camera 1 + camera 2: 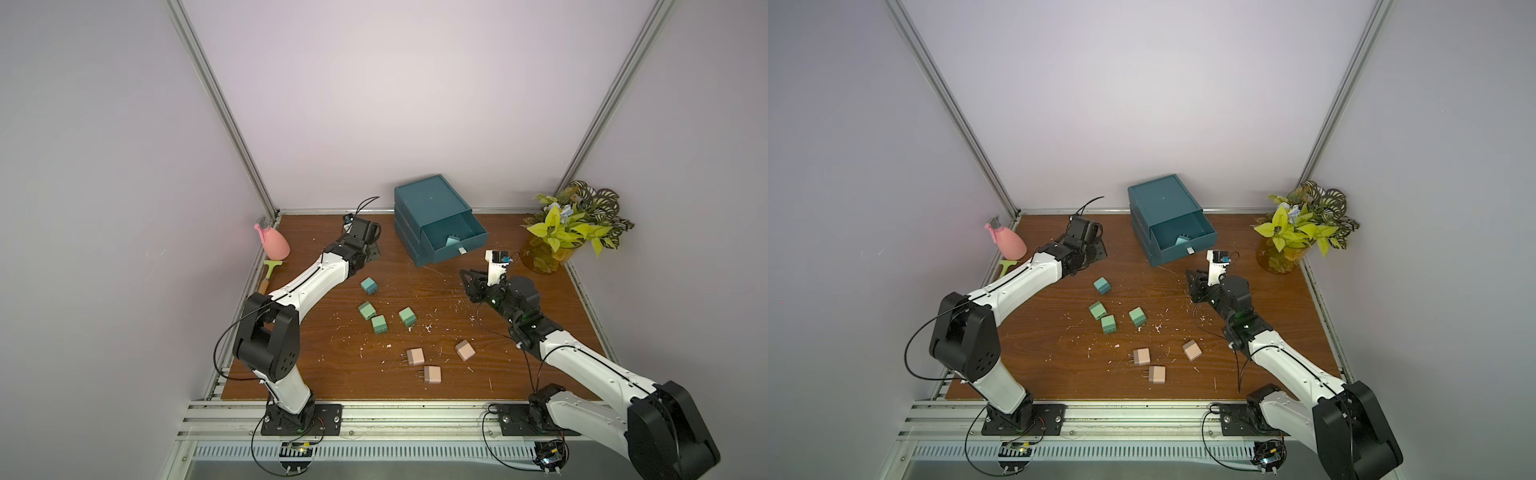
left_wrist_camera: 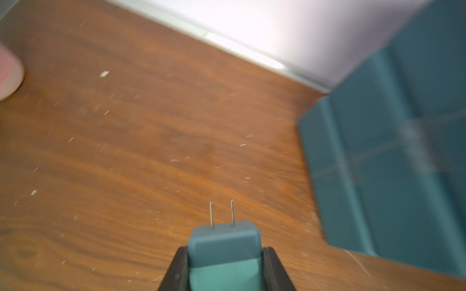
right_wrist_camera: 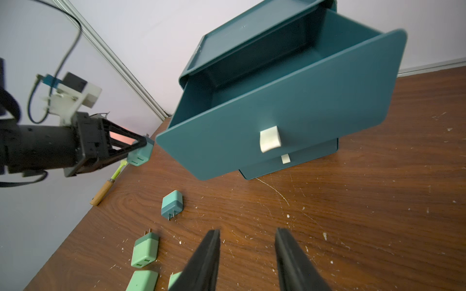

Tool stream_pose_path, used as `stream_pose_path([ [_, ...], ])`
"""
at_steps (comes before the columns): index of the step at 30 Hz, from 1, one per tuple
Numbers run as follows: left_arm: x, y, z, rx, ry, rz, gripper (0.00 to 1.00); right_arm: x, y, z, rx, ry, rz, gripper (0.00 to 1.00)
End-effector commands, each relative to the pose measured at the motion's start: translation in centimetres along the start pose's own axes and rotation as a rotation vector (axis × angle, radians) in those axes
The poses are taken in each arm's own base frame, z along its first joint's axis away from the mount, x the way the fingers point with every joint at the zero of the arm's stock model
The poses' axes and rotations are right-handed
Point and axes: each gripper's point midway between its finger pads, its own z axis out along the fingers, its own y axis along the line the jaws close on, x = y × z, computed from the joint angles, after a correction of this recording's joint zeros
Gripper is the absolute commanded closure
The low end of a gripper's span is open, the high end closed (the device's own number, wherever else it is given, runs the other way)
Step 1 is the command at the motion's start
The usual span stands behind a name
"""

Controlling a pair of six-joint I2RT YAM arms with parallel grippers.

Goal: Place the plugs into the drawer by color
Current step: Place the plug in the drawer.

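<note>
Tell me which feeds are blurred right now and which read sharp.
Left wrist view: table and chest smeared by motion, wall strip glaring, only the held blue plug crisp. Right wrist view: mostly sharp, loose plugs and open drawer readable. Both top views: sharp, evenly lit, no glare.

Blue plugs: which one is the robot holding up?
The blue plug pinched in the left gripper, off the table. Another blue plug lies on the table; a third sits in the open top drawer.

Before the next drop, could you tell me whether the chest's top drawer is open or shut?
Open. The top drawer is pulled out of the chest, with one teal plug lying inside.
</note>
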Motion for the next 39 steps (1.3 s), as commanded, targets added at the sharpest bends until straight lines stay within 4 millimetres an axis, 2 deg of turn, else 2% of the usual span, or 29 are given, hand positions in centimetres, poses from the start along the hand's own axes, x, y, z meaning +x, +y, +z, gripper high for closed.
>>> stream_pose_path([
  [1,-1.0,-4.0,-2.8,0.147,0.007,0.098,0.92,-2.0,1.1,-0.4,-0.041,-0.061,-0.002,0.57],
  [5,-3.0,-9.0,-5.6,0.272,-0.01,0.164,0.92,-2.2,1.1,-0.7,-0.039,-0.069,-0.006,0.57],
  [9,-3.5,-14.1,-7.8,0.375,-0.03,0.25,0.91,-2.5,1.1,-0.9,-0.03,-0.077,-0.01,0.57],
  [13,-3.0,-18.7,-9.1,0.448,-0.037,0.333,0.88,-2.7,1.0,-1.1,-0.022,-0.084,-0.016,0.57],
  [18,-0.6,-22.6,-8.1,0.512,0.008,0.409,0.87,-2.7,0.8,-1.1,-0.015,-0.087,-0.019,0.57],
  [22,1.4,-24.0,-6.2,0.526,0.054,0.446,0.87,-2.7,0.8,-1.1,-0.012,-0.087,-0.02,0.57],
  [30,2.9,-24.9,-3.9,0.532,0.088,0.465,0.81,-2.3,0.7,-0.8,-0.011,-0.076,-0.018,0.57],
  [33,3.5,-24.9,-3.5,0.531,0.103,0.476,0.73,-2.4,0.5,-0.8,-0.003,-0.078,-0.022,0.57],
  [39,3.3,-25.0,-3.8,0.538,0.095,0.486,0.44,-2.2,0.4,-0.6,0.005,-0.073,-0.024,0.57],
])
